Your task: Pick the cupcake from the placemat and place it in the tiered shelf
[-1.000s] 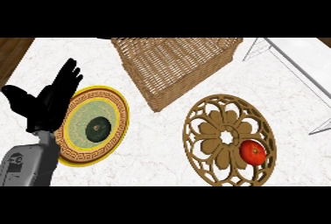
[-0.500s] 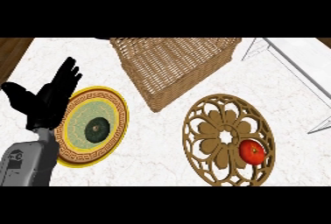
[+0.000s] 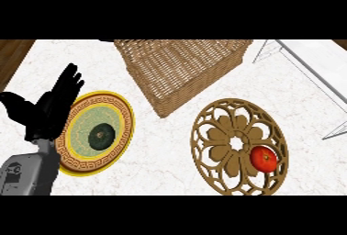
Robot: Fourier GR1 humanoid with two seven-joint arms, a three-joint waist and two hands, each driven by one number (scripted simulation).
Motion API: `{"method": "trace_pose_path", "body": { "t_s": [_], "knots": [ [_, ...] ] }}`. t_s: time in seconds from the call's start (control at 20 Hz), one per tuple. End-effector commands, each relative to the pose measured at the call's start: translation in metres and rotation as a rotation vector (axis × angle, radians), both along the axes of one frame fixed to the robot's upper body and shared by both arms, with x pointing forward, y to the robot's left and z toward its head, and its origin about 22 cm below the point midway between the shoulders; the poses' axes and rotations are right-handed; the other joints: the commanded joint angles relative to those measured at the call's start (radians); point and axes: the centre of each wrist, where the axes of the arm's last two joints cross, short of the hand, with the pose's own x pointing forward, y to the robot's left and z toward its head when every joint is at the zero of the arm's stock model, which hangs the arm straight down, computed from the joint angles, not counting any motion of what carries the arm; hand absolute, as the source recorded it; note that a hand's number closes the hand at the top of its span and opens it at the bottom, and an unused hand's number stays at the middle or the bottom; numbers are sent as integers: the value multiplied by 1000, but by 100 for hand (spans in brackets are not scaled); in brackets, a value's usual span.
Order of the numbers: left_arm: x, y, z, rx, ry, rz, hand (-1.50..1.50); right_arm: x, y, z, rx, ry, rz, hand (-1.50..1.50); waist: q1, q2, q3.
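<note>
Head view over the counter [image 3: 163, 158], read from left to right. At far left the left hand [image 3: 49, 110] stands on its grey forearm [image 3: 27, 174], fingers straight and spread, thumb out, curled round nothing; it overlaps the left rim of the round yellow placemat [image 3: 120, 114]. The cupcake [image 3: 102, 136], seen from above as a dark disc, sits at the placemat's centre, just beside the hand but apart from it, and no hand holds it. At centre top, a wicker basket [image 3: 180, 69] lies near the placemat's upper right. Further right is a carved wooden trivet [image 3: 224, 121] bearing a red fruit [image 3: 263, 159]. At the upper right is the white wire tiered shelf [image 3: 306, 64], cut by the view's edge, with no cupcake in the part that shows. The right hand is out of view. Judged from this layout, the step in hand is the pick. It calls for fingers to come over the cupcake and close round it, then a lift high enough to clear the placemat's rim. The carry to the shelf crosses nearly the whole counter. The bare strip between basket and trivet looks like the most open lane. The basket's near corner and the shelf's thin wires are the edges to mind.
</note>
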Motion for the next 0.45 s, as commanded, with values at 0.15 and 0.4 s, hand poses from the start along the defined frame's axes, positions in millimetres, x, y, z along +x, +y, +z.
{"method": "trace_pose_path", "body": {
  "t_s": [0.15,0.4],
  "knots": [
    [-5,-6,10,-2,0,4,0,-46,-16,-1,-66,-38,136,-150,-11,-5,2],
    [-4,1,2,14,20,30,0,-61,-20,-2,-122,-52,173,-150,-22,-5,2]
  ]
}}
